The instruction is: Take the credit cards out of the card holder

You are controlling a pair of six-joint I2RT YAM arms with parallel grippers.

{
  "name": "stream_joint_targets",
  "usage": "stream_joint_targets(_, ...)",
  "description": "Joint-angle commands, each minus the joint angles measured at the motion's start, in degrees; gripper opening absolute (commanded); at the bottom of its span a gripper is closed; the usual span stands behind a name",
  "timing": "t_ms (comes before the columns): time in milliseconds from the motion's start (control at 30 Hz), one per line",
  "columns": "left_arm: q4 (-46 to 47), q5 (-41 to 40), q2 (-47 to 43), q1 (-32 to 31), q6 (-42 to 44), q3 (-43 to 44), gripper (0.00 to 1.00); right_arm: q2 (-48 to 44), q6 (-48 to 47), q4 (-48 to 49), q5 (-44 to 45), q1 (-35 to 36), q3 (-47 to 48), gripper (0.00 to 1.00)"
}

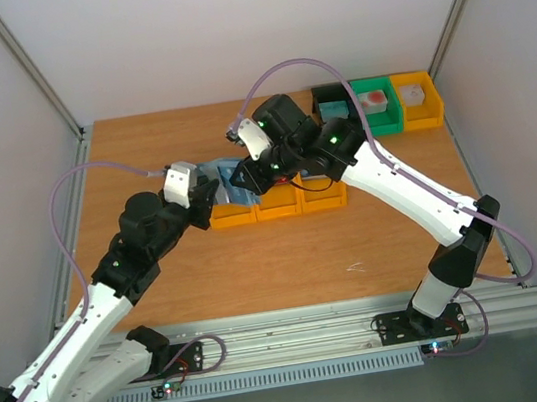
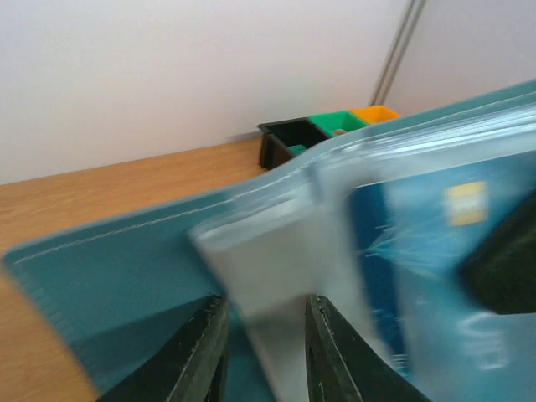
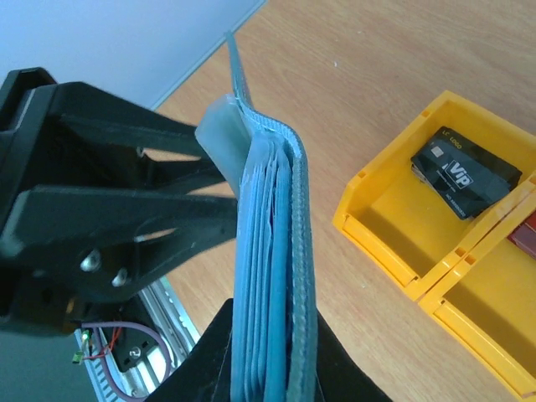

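Note:
The blue card holder (image 1: pixel 230 184) (image 3: pixel 276 218) is held up on edge above the table. My right gripper (image 1: pixel 247 174) (image 3: pixel 272 314) is shut on its edge. A blue credit card (image 2: pixel 419 251) with a gold chip shows inside a clear sleeve. My left gripper (image 1: pixel 209 192) (image 2: pixel 265 301) is at the holder's inner face, its fingers (image 3: pixel 167 138) apart on either side of a clear-grey sleeve (image 2: pixel 268 251) (image 3: pixel 222 126). A dark grey card (image 3: pixel 465 172) lies in a yellow bin (image 3: pixel 377 226). A red card (image 3: pixel 523 234) shows in the neighbouring bin.
A row of yellow bins (image 1: pixel 278 207) sits mid-table just in front of the grippers. Black (image 1: pixel 332 105), green (image 1: pixel 375 104) and orange (image 1: pixel 417 98) bins with blocks stand at the back right. Walls enclose the table on three sides.

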Motion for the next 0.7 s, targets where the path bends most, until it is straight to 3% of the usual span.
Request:
stream_joint_targets(0, -1.4, -7.6, 0.7, 1.4, 0.9, -0.5, 0.27, -4.2, -1.9, 0.0, -5.5, 1.0, 2.0, 0.01)
stream_joint_targets(200, -1.6, -6.8, 0.5, 1.9, 0.6, -0.4, 0.41, -4.3, -1.8, -0.6, -3.5, 0.9, 2.2, 0.01)
stream_joint_targets(433, -0.5, -1.9, -0.8, 2.0, 1.6, -1.1, 0.46, -4.1, 4.1, -1.0, 3.1, -1.2, 2.1, 0.01)
stream_joint_targets(667, 5.2, 8.8, -2.9, 2.0, 3.5, -3.2, 0.54, -3.5, 7.8, -1.3, 11.1, -1.6, 2.5, 0.01)
